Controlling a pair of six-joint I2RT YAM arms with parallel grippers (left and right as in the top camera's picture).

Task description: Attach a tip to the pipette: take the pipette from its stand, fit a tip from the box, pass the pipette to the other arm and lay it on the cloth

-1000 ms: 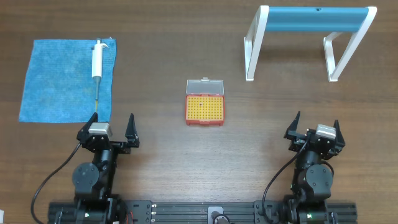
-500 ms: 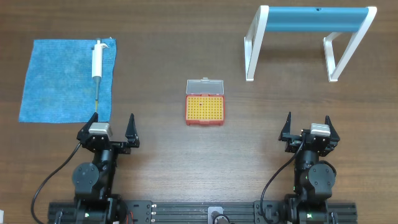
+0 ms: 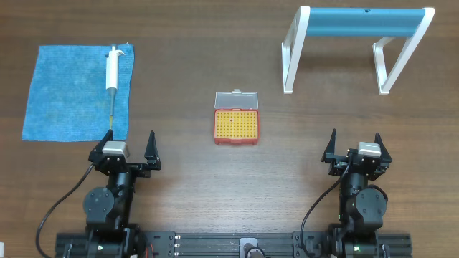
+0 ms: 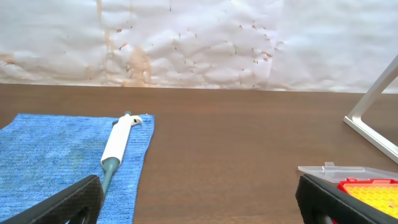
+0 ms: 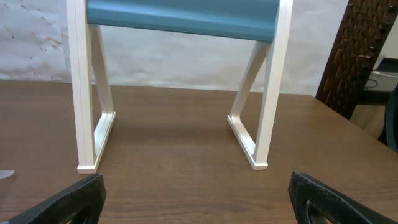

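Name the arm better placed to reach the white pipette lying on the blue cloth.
Left. The white pipette lies along the blue cloth's right edge, its tip end just ahead of the left hand, which is open. The right hand sits far off, facing the blue-and-white stand.

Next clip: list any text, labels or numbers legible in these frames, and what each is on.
None can be read.
The pipette, tip box, stand and cloth show no legible print; any marking on the pipette is too small to make out.
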